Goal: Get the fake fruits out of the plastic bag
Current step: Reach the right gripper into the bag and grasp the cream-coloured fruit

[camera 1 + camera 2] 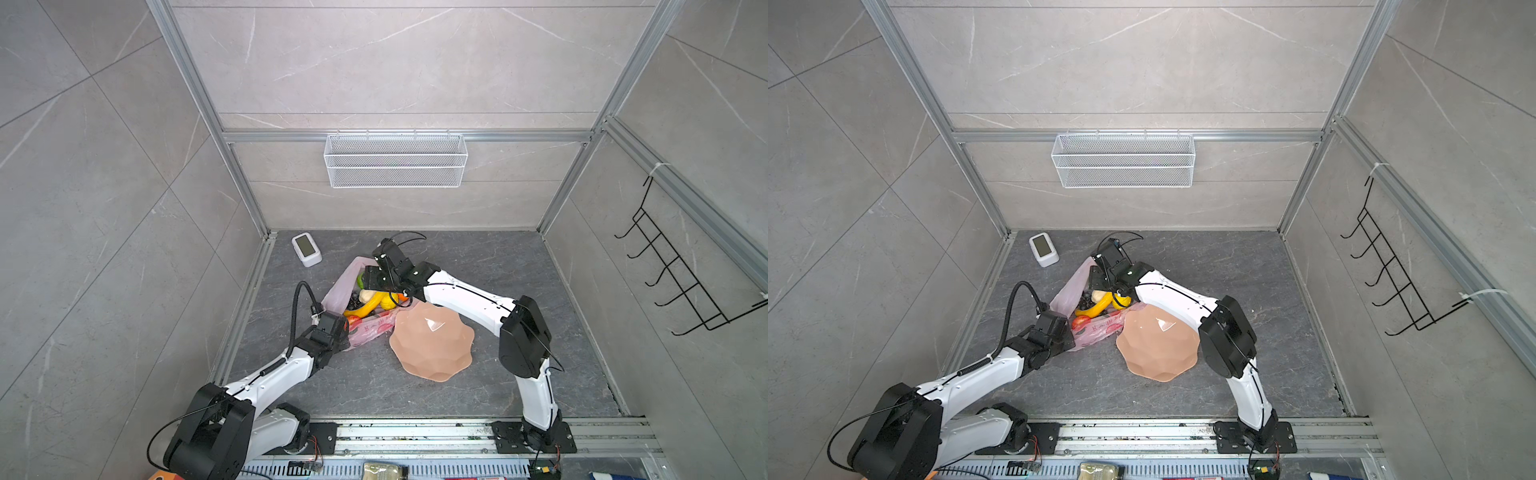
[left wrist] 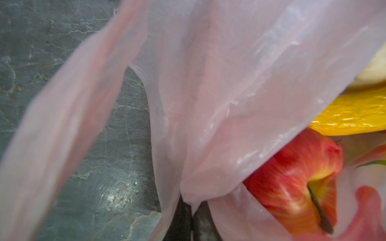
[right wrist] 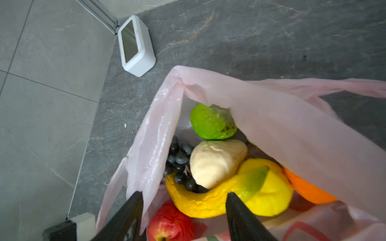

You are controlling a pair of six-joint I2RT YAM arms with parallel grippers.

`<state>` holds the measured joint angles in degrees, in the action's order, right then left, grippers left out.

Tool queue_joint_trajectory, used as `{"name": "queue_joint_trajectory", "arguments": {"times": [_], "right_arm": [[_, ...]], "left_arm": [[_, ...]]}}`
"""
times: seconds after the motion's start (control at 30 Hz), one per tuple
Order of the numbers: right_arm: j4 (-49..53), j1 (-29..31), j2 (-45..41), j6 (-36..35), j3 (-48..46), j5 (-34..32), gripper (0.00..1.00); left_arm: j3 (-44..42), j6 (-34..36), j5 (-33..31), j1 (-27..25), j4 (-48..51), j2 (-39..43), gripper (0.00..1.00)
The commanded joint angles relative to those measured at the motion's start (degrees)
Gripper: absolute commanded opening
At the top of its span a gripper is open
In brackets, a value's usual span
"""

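Pink and crinkly, the plastic bag (image 1: 368, 330) lies on the dark stone worktop (image 1: 498, 266) with its mouth gaping open, right against the rim of the peach scalloped plate (image 1: 432, 345). All the fake fruits (image 1: 1100, 305) sit inside it.

The right wrist view looks down into the opening. A bumpy green piece (image 3: 211, 123) lies deepest, and next to it are a dark grape bunch (image 3: 177, 158) and a beige piece (image 3: 213, 162). A yellow banana (image 3: 200, 202) curves under the beige piece, touching a yellow piece (image 3: 271, 194). An orange one (image 3: 307, 189) is half hidden under the bag's film, and a red apple (image 3: 169, 225) rests nearest the camera.

The right hand (image 3: 184, 194) hangs over the bag mouth with its jaws spread and nothing between them. The banana lies just below the gap.

The left hand (image 2: 192, 208) is pressed together, pinching a fold of the bag's film at the near edge, beside the apple.

A small white device (image 1: 306, 249) stands apart near the back corner.
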<state>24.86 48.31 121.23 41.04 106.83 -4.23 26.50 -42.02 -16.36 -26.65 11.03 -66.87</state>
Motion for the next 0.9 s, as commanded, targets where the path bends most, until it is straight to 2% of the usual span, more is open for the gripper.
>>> {"name": "queue_joint_trajectory", "arguments": {"times": [0.0, 0.23, 0.43, 0.63, 0.87], "right_arm": [[6.3, -0.1, 6.0, 0.1, 5.2, 0.0, 0.66], [14.1, -0.1, 11.4, 4.8, 12.0, -3.9, 0.68], [15.9, 0.0, 13.0, 8.9, 12.1, -1.5, 0.67], [14.0, -0.6, 11.5, 13.8, 8.5, -2.5, 0.71], [18.4, -1.7, 13.4, 17.2, 11.2, -4.3, 0.73]], "left_arm": [[-0.1, 0.8, -0.7, -0.2, -1.3, 1.4, 0.0], [-0.2, 0.6, -0.8, -0.2, -1.4, 1.3, 0.0], [-0.2, 0.6, -0.9, -0.2, -1.5, 1.2, 0.0], [-0.4, 0.6, -0.9, -0.3, -1.5, 1.7, 0.0], [-0.7, 0.8, -0.9, -0.5, -1.7, 2.0, 0.0]]}}
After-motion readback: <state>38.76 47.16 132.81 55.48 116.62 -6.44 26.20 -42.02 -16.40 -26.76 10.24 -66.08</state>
